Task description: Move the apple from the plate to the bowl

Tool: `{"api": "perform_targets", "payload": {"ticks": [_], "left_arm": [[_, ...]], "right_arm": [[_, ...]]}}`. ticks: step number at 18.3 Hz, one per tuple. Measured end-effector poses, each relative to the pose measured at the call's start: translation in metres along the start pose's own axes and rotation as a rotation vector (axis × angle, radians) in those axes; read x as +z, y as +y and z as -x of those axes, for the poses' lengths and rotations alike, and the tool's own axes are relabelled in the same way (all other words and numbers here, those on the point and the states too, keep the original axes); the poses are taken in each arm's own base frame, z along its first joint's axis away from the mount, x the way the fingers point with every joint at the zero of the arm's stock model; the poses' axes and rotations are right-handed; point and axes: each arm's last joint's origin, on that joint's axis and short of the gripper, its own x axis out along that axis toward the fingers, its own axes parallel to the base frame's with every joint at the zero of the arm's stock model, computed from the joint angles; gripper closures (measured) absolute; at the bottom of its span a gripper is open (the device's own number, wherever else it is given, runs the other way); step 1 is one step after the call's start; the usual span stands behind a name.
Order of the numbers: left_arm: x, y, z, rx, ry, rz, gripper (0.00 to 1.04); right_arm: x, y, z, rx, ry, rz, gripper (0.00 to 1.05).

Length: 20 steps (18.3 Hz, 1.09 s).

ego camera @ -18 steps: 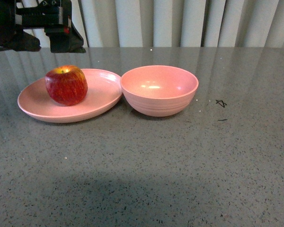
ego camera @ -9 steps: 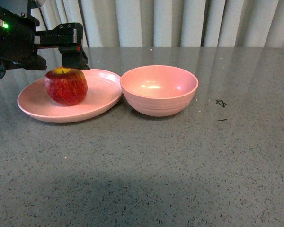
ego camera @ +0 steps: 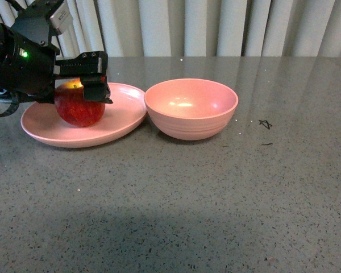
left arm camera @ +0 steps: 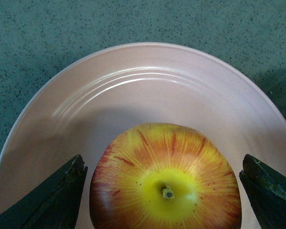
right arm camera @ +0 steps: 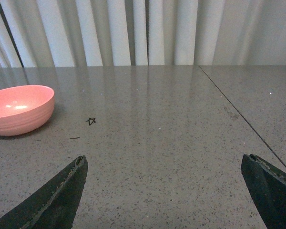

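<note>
Left end effector (left arm camera: 163, 162) partly hides apple (ego camera: 74, 112) on plate (ego camera: 124, 112).

The left arm (ego camera: 20, 65) is a bulky matte black housing with a small green light (ego camera: 24, 54) glowing on it and a pale grey block (ego camera: 59, 17) at its top. A thin black cable (ego camera: 8, 111) curves from its underside. The left tool (ego camera: 75, 96) carries a black bar (ego camera: 79, 62) dotted with small screws (ego camera: 88, 56). Both it and the right tool (right arm camera: 163, 164) have dark, wedge-shaped fingers (right arm camera: 62, 195) with paler, worn edges.
</note>
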Motion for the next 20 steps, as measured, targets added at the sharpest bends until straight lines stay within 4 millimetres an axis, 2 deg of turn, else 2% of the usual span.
{"api": "perform_targets", "payload": {"ticks": [3,4,5,12,16,20], "left_arm": [[-0.006,-0.002,-0.005,0.017,0.039,-0.02,0.07],[-0.006,-0.002,-0.005,0.023,0.039,-0.041,0.12],[-0.006,-0.002,-0.005,0.025,0.035,-0.046,0.3],[0.001,-0.005,0.001,0.018,0.011,-0.057,0.33],[0.022,-0.018,0.03,-0.024,-0.067,-0.1,0.33],[0.047,-0.045,0.064,-0.118,-0.182,-0.184,0.33]], "right_arm": [[0.0,0.0,0.0,0.0,0.0,0.0,0.07],[0.0,0.0,0.0,0.0,0.0,0.0,0.07],[0.0,0.0,0.0,0.0,0.0,0.0,0.07],[0.0,0.0,0.0,0.0,0.0,0.0,0.07],[0.0,0.0,0.0,0.0,0.0,0.0,0.07],[0.0,0.0,0.0,0.0,0.0,0.0,0.07]]}}
